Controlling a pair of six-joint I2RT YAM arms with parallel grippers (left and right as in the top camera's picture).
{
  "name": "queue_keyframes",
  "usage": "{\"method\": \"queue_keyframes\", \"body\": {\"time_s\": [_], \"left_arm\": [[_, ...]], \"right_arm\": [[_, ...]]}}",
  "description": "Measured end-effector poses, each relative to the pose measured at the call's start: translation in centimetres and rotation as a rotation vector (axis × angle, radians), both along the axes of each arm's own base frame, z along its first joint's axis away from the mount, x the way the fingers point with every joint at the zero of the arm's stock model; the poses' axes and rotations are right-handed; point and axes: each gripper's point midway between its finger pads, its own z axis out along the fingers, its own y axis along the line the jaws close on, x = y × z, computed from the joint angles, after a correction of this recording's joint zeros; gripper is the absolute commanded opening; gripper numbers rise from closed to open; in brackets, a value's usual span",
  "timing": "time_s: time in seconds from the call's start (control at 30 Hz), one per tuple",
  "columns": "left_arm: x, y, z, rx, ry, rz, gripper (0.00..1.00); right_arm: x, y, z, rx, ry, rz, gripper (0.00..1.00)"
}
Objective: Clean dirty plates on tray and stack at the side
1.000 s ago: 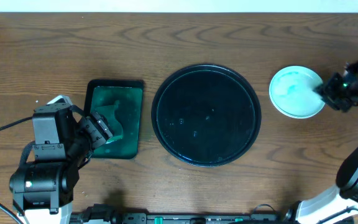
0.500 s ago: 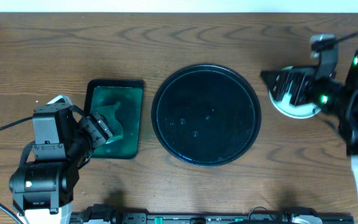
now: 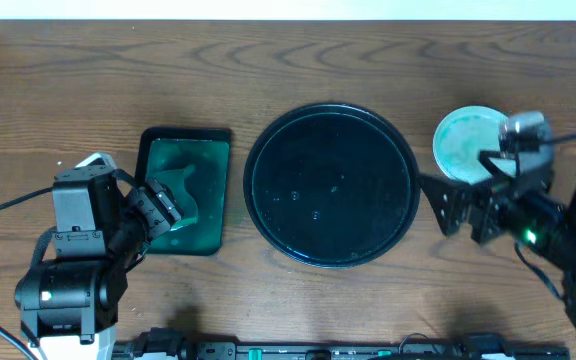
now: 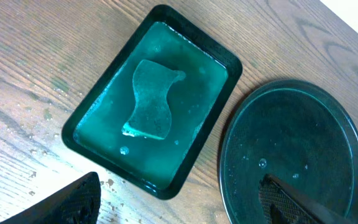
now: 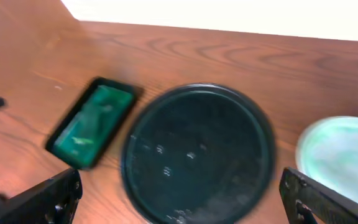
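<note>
A plate is sitting on the tabletop (image 3: 268,60) just right of the tray (image 3: 330,150). The right end effector (image 3: 443,205) is hovering released beside the tray's rim. The left end effector (image 4: 179,179) is hanging released over the green tray (image 4: 73,121).

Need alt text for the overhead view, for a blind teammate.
The round black tray at centre holds no plates; a pale cyan plate sits on the table to its right, with the right gripper open beside it. At left, the left gripper hovers open over a green tray holding a sponge.
</note>
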Motion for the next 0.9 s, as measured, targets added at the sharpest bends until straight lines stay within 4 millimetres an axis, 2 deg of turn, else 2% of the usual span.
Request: {"method": "queue_keyframes", "body": {"time_s": [0.17,0.27,0.47,0.6,0.67,0.9], "left_arm": [[0.0,0.0,0.0,0.0,0.001,0.0,0.82],[0.0,0.0,0.0,0.0,0.002,0.0,0.82],[0.0,0.0,0.0,0.0,0.001,0.0,0.82],[0.0,0.0,0.0,0.0,0.002,0.0,0.82],[0.0,0.0,0.0,0.0,0.001,0.0,0.82],[0.0,0.0,0.0,0.0,0.0,0.0,0.82]], "right_arm": [[-1.2,-1.9,0.8,-0.089,-0.124,-0.082,0.99],[-1.9,-3.1,-0.1,-0.123,-0.208,-0.142,0.99],[-3.7,-4.6,-6.3,-0.162,-0.245,-0.204,0.99],[-3.1,-5.0,-9.1,-0.159,-0.368,-0.241,0.99],[-2.7,-5.1,-11.2,-0.154,-0.405,-0.248,0.99],[-1.0,-4.9,-17.5,-0.148,-0.433,-0.253,0.99]]}}
